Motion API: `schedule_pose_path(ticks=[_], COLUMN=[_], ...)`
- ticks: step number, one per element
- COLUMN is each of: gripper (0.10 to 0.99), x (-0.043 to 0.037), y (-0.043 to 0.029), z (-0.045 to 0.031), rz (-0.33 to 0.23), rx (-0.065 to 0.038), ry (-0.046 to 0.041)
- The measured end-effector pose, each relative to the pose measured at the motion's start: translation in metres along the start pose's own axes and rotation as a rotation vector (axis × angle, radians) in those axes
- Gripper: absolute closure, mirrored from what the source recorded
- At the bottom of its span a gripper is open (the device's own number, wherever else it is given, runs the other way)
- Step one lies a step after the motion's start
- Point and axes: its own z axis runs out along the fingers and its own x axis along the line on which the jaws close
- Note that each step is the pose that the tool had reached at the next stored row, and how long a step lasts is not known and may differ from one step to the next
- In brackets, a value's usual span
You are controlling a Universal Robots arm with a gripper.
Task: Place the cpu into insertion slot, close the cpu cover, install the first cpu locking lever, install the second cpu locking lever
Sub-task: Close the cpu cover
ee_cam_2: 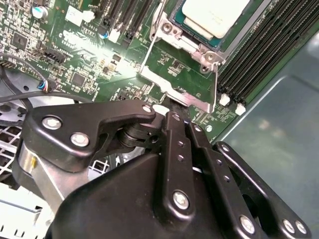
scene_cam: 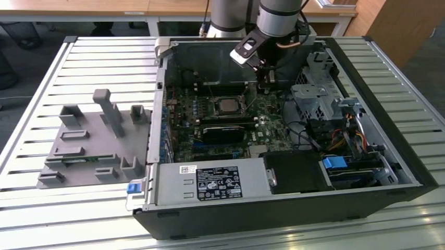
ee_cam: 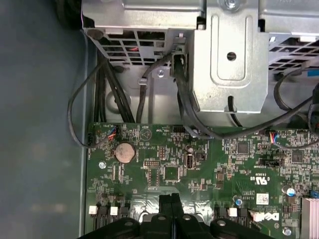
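In the exterior view an open black computer case (scene_cam: 389, 172) lies on a slatted grey metal table (scene_cam: 104, 57). The arm's black gripper (scene_cam: 266, 83) reaches down over the green motherboard (scene_cam: 271, 125), at about 2 o'clock from the cpu (scene_cam: 226, 106), near it but apart. The cpu is a flat square chip with a silvery-grey top. It sits in the insertion slot (scene_cam: 211, 106), a dark square socket with a metal rim.

In the second wrist view the cpu (ee_cam_2: 214, 12) lies flat inside the cpu cover (ee_cam_2: 192, 44), a thin silvery frame that looks to be down around its edges. A thin silvery wire lever (ee_cam_2: 151, 47) runs beside the socket toward a bent silvery metal tab (ee_cam_2: 174, 92); whether it is latched cannot be told. The gripper (ee_cam_2: 167, 115) hovers just beside that tab, its jaws pressed together with nothing seen between them.

In the first wrist view the gripper (ee_cam: 172, 199) has its tips meeting along a thin seam above the board, near a round silver coin cell (ee_cam: 124, 152). A grey plastic parts fixture (scene_cam: 90, 140) stands on the table at 9 o'clock from the case
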Motion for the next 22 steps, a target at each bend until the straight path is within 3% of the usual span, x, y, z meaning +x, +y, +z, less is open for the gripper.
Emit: schedule_pose_path(ticks=[17, 22], gripper=[0.98, 0.98], x=[0.0002, 0.0002], y=[-0.0259, -0.0297], z=[0.0014, 0.0033], rz=[0.0, 0.0], rx=[0.0, 0.0], ry=[-0.0002, 0.0])
